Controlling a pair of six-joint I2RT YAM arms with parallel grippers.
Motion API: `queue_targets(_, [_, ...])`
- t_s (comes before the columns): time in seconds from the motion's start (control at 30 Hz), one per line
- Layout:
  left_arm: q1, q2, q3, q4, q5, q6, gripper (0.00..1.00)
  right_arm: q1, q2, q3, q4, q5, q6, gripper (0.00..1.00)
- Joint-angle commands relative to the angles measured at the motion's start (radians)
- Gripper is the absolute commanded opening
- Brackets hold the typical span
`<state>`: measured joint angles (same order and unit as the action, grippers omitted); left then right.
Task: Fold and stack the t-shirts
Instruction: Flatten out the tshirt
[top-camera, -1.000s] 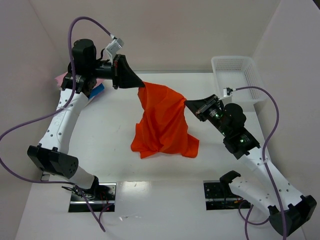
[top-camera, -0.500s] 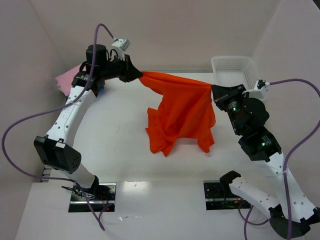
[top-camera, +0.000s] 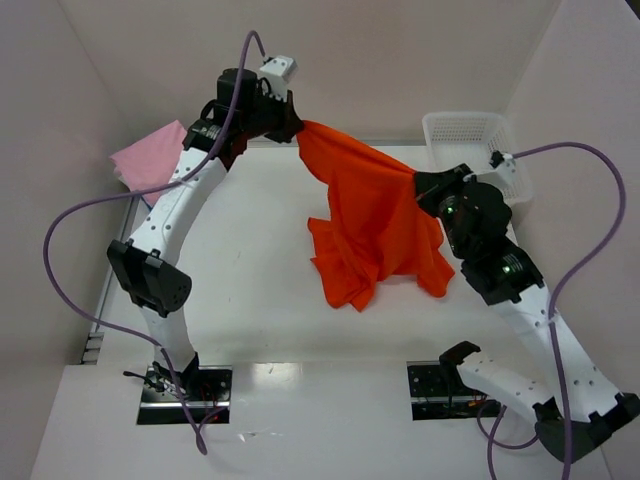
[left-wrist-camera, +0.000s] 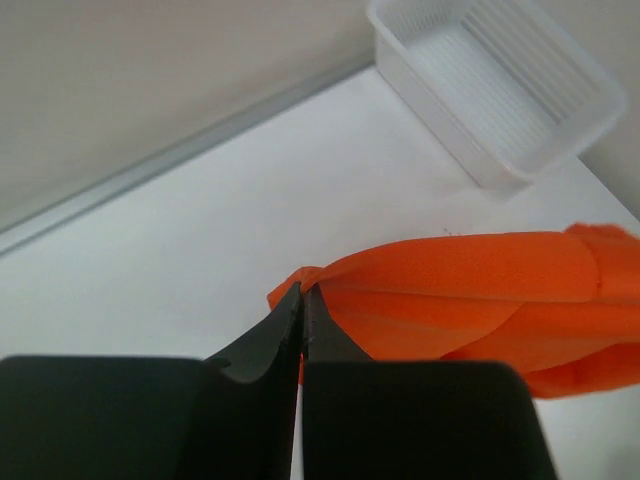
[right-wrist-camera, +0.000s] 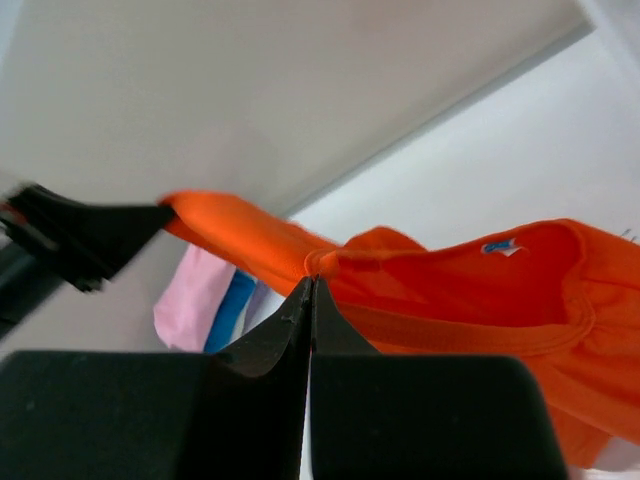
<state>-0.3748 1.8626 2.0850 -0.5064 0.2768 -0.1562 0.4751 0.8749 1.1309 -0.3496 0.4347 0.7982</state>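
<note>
Bright orange soft cloth t-shirt (top-camera: 375, 225) is held aloft between both arms over the far half of the white bench (top-camera: 250, 260), right of centre; its lower folds hang bunched toward mid-bench; cannot tell whether they touch the surface

Left gripper (top-camera: 293, 128) sits near the middle of the far edge, jaws pressed together on a small tuck of orange cloth; the left wrist view shows only a thin nip of fabric at the tips; right gripper (top-camera: 425, 185) is toward the far right corner, jaws likewise pinched on the shirt close to its collar, where the right wrist view shows the neck label; the span between the grips looks taut

Light pink folded t-shirt (top-camera: 150, 158) lies at the far left corner, with a blue t-shirt (right-wrist-camera: 238, 295) just beside it in the right wrist view; both are well apart from the orange one

Risks, as judged:
- both nips are shallow; more outward pull could slip the cloth from one jaw and drop that side in a heap
- grip points look unmatched; laid down so, the shirt would likely land skewed and creased
- right gripper is just beside the white plastic mesh basket (top-camera: 462, 116); a swing toward that corner could nudge it or drape cloth over its rim
</note>
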Motion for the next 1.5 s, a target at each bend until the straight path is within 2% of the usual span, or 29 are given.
queue_targets(0.0, [0.017, -0.057, 0.082, -0.017, -0.186, 0.023, 0.0, -0.003, 0.076, -0.022, 0.122, -0.108, -0.034, 0.0])
queue_targets(0.1, [0.027, -0.144, 0.052, -0.037, -0.25, 0.023, 0.0, -0.003, 0.134, -0.022, 0.211, -0.236, -0.066, 0.0])
queue_targets(0.13, [0.037, -0.204, 0.034, -0.037, -0.286, 0.023, 0.0, -0.003, 0.156, -0.01, 0.234, -0.314, -0.076, 0.0])
queue_targets(0.27, [0.037, -0.393, -0.066, -0.037, -0.387, 0.035, 0.0, 0.014, 0.176, 0.052, 0.288, -0.456, -0.076, 0.0])
queue_targets(0.33, [0.047, -0.494, -0.08, -0.037, -0.427, 0.035, 0.0, 0.084, 0.176, 0.087, 0.288, -0.447, -0.085, 0.0])
queue_targets(0.4, [0.047, -0.514, -0.05, -0.06, -0.474, 0.047, 0.0, 0.131, 0.121, 0.11, 0.288, -0.39, -0.085, 0.0])
queue_targets(0.5, [0.047, -0.409, 0.113, -0.15, -0.511, 0.084, 0.0, 0.143, 0.076, 0.153, 0.218, -0.338, -0.045, 0.0])
queue_targets(0.53, [0.047, -0.308, 0.239, -0.168, -0.481, 0.096, 0.0, 0.143, 0.067, 0.153, 0.193, -0.321, -0.045, 0.0])
queue_targets(0.6, [0.047, -0.203, 0.35, -0.192, -0.359, 0.084, 0.0, 0.143, 0.03, 0.12, 0.146, -0.237, -0.022, 0.0])
queue_targets(0.67, [0.047, -0.042, 0.493, -0.204, -0.256, 0.049, 0.0, 0.143, 0.019, 0.087, 0.091, -0.179, -0.011, 0.0])
queue_targets(0.73, [0.047, 0.111, 0.57, -0.204, -0.148, 0.027, 0.0, 0.143, 0.009, 0.037, 0.054, -0.102, 0.024, 0.0])
queue_targets(0.8, [0.037, 0.19, 0.609, -0.204, -0.107, 0.008, 0.0, 0.134, -0.004, -0.018, 0.017, -0.055, 0.05, 0.0])
queue_targets(0.93, [0.014, 0.32, 0.583, -0.213, -0.036, 0.03, 0.0, 0.114, -0.022, -0.103, -0.002, 0.022, 0.079, 0.0])
queue_targets(1.03, [0.005, 0.355, 0.557, -0.222, 0.005, 0.03, 0.0, 0.105, -0.022, -0.152, 0.029, 0.012, 0.091, 0.0])
queue_targets(1.17, [0.005, 0.353, 0.52, -0.231, 0.088, 0.03, 0.0, 0.094, 0.074, -0.206, 0.116, -0.045, 0.082, 0.01])
queue_targets(1.23, [0.005, 0.311, 0.488, -0.231, 0.11, 0.041, 0.0, 0.079, 0.15, -0.215, 0.19, -0.108, 0.073, 0.06])
queue_targets(1.27, [0.005, 0.296, 0.488, -0.244, 0.12, 0.041, 0.0, 0.057, 0.173, -0.232, 0.216, -0.131, 0.059, 0.14])
queue_targets(1.37, [0.005, 0.212, 0.431, -0.244, 0.156, 0.05, 0.0, 0.024, 0.251, -0.243, 0.293, -0.179, 0.03, 0.29])
queue_targets(1.4, [0.005, 0.19, 0.416, -0.244, 0.192, 0.05, 0.0, 0.023, 0.289, -0.243, 0.31, -0.188, 0.001, 0.4])
queue_targets(1.47, [0.005, 0.126, 0.379, -0.254, 0.237, 0.05, 0.0, 0.014, 0.323, -0.243, 0.348, -0.188, -0.051, 0.49])
